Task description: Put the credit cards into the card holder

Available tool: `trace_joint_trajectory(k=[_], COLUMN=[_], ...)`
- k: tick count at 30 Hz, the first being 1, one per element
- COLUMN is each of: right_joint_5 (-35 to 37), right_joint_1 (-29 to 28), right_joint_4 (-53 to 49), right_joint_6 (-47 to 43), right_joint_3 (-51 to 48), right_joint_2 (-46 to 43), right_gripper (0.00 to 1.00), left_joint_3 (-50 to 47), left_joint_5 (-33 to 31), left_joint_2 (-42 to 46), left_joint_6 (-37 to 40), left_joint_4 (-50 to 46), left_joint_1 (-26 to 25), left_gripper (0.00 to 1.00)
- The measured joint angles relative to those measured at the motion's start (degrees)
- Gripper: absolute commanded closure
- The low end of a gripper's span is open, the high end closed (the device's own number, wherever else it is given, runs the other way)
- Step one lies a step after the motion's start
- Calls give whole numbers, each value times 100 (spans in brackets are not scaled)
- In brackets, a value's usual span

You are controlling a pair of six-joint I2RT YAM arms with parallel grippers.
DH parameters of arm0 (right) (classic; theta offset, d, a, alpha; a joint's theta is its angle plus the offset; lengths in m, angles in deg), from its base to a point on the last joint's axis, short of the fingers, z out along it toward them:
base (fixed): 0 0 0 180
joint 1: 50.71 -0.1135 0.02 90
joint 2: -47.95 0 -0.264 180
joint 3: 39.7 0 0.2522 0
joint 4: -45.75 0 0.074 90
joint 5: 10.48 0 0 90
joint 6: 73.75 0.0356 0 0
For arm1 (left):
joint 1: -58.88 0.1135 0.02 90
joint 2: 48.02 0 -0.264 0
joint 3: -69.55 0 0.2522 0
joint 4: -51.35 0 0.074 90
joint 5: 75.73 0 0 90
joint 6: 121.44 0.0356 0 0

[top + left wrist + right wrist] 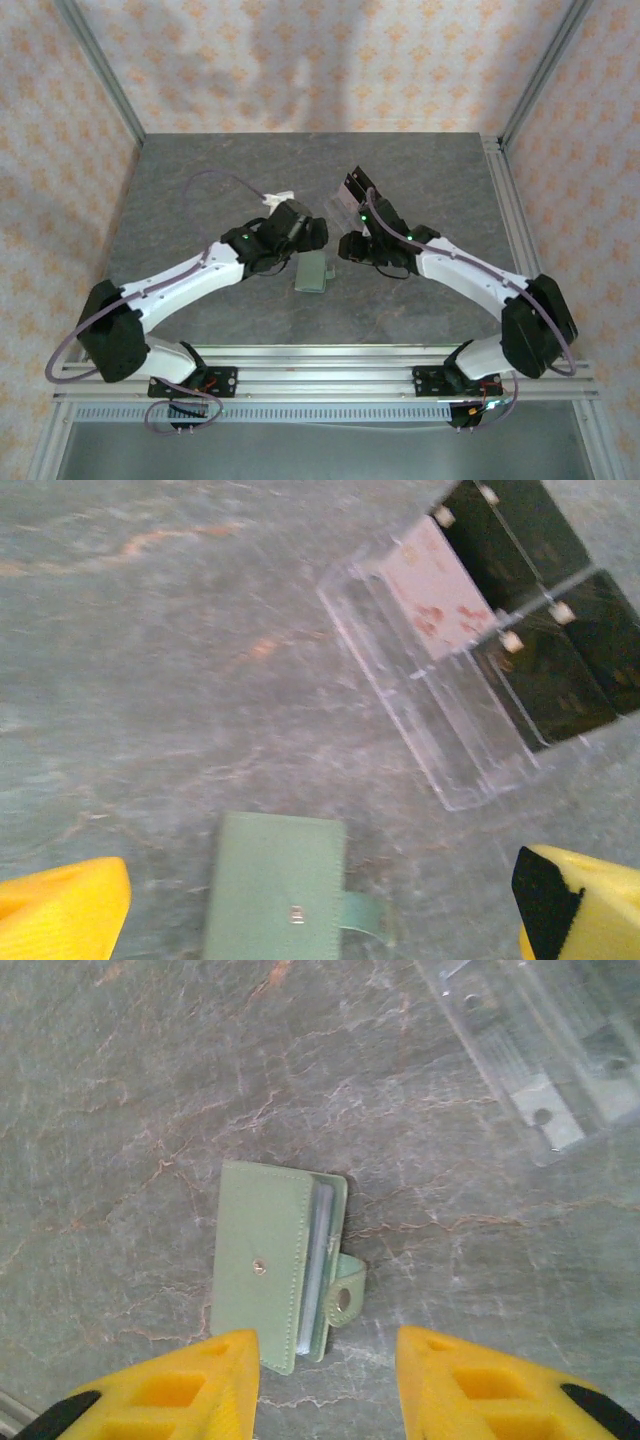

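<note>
The right fingers, yellow and closest to the lens, stand partly open with nothing between them, poised over one end of the green wallet. The wallet lies flat on the table between the two arms. Its snap tab is undone and pale sheets show at its open side; whether those are cards or empty sleeves I cannot tell. The left fingers are spread fully wide, also empty, above the same wallet. A pinkish card appears to stand in the clear rack beyond. Several things could go wrong from here, in my judgement. The soft wallet could slide or flop shut unless one side is pinned while a card goes in. A thin card may slip from a shallow pinch, and the light rack may get dragged along with it. The arms are also close enough to knock each other.
</note>
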State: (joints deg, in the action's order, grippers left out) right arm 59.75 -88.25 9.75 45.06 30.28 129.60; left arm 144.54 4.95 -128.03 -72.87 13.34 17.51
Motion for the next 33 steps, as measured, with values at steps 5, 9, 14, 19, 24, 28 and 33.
trace_joint_trajectory(k=[5, 9, 14, 19, 24, 28, 33], right_joint_5=[-133, -103, 131, 289, 435, 498, 525], right_joint_1=[-203, -299, -297, -321, -413, -444, -444], right_joint_4=[-11, -9, -103, -225, -374, -391, -391], right_joint_6=[-83, -103, -101, -153, -208, -208, -208], right_joint_3=[551, 754, 754, 754, 752, 748, 658], right_joint_2=[575, 831, 883, 1054, 1215, 1222, 1222], right_gripper=[60, 60, 60, 60, 59, 60, 60], left_joint_3=[-557, -1003, -1303, -1373, -1381, -1381, -1381], left_joint_5=[-212, -184, -94, 52, 157, 181, 175], left_joint_2=[103, -15, -39, -140, -415, -575, -741], left_joint_6=[162, 321, 446, 470, 514, 533, 531], left_joint_4=[-382, -509, -476, -297, -96, 4, 37], left_joint_1=[101, 96, 96, 96, 57, 13, -31], left_gripper=[0, 0, 0, 0, 0, 0, 0])
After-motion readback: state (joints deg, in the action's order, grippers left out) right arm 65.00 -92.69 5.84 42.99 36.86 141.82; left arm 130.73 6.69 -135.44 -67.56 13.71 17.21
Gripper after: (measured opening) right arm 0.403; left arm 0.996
